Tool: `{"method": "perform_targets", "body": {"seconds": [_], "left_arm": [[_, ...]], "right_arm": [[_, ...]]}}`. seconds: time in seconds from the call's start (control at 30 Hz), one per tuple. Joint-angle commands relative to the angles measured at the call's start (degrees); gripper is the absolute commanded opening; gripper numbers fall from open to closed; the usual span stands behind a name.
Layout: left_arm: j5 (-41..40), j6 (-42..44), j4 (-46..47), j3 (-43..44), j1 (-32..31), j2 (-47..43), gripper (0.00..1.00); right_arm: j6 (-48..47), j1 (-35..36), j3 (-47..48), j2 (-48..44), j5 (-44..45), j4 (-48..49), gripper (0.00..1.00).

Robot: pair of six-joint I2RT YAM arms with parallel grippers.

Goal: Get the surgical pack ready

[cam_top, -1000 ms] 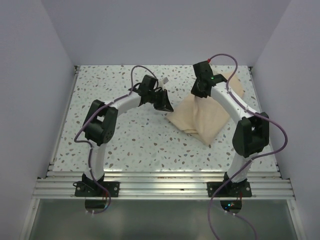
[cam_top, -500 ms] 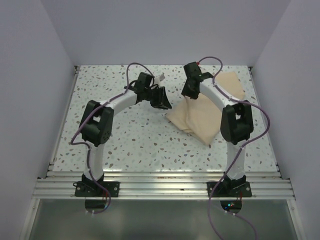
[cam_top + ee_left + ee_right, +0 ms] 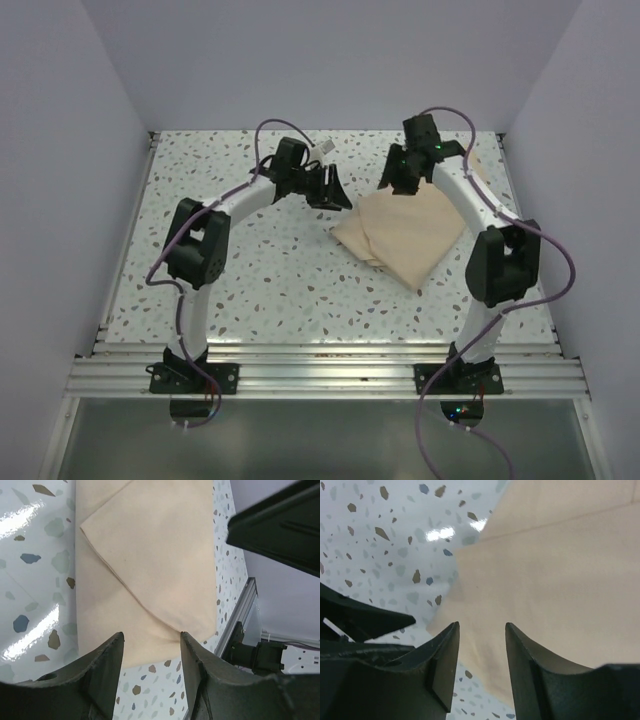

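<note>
between pale lilac walls (image 3: 60,150) sits a speckled white table (image 3: 220,290), with an aluminium rail (image 3: 330,372) along its near edge. the left gripper (image 3: 335,195) hangs with fingers spread and empty, just beside the folded tan cloth (image 3: 405,240), which lies right of centre. the right gripper (image 3: 397,187), also spread, hovers over the cloth's far part.

a lab booth: plain walls (image 3: 60,150), speckled table (image 3: 250,270), aluminium rails (image 3: 330,375).
</note>
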Motion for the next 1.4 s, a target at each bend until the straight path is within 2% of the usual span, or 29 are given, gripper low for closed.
{"method": "perform_targets", "body": {"seconds": [0.0,0.03,0.2,0.33,0.5,0.63,0.73,0.77,0.93,1.07,1.1,1.23,1.27,1.37], "left_arm": [[1.8,-1.4,2.7,4.4,0.2,2.8,0.53],[2.0,-1.7,3.2,5.4,0.2,3.9,0.53],[2.4,-4.1,5.0,6.5,0.2,6.6,0.53],[2.8,-6.1,8.5,2.7,0.0,5.2,0.48],[3.8,-8.6,12.2,0.5,-1.4,3.5,0.32],[4.3,-9.4,14.3,0.6,-3.9,3.4,0.21],[4.3,-9.7,14.6,0.2,-5.6,3.0,0.18],[4.4,-9.7,14.6,0.2,-6.0,2.9,0.17],[5.1,-9.8,15.6,0.2,-7.2,2.8,0.17],[6.0,-10.1,16.5,0.5,-8.9,4.6,0.17],[6.2,-10.1,16.4,1.1,-9.2,5.7,0.18],[5.7,-8.1,14.2,4.6,-9.1,8.7,0.2],[4.6,-6.9,10.3,6.0,-9.1,9.4,0.21],[3.1,-4.6,8.1,9.1,-8.7,10.6,0.23]], "right_arm": [[-2.5,-5.7,-11.4,-8.9,-15.2,3.9,0.44],[-2.7,-6.2,-16.8,-10.6,-16.3,5.1,0.42],[-7.1,-6.6,-25.5,-15.2,-24.9,7.4,0.38],[-6.7,-6.7,-31.9,-17.5,-28.4,9.5,0.22],[-7.3,-6.6,-38.1,-17.0,-32.4,10.3,0.11],[-7.8,-6.8,-42.7,-16.9,-31.1,11.2,0.11],[-8.2,-7.1,-45.5,-16.0,-31.3,12.0,0.08],[-8.3,-7.1,-45.7,-15.8,-31.6,11.6,0.05],[-6.8,-11.3,-43.9,-21.6,-30.2,10.9,0.04],[-8.3,-16.4,-38.2,-22.6,-23.3,5.3,0.04],[-8.3,-18.7,-36.4,-22.6,-17.7,4.4,0.04],[-9.2,-23.6,-33.5,-20.4,-12.5,4.4,0.04],[-9.4,-24.1,-32.6,-19.8,-11.7,5.2,0.04],[-10.1,-24.2,-29.4,-16.9,-13.6,8.9,0.04]]}}
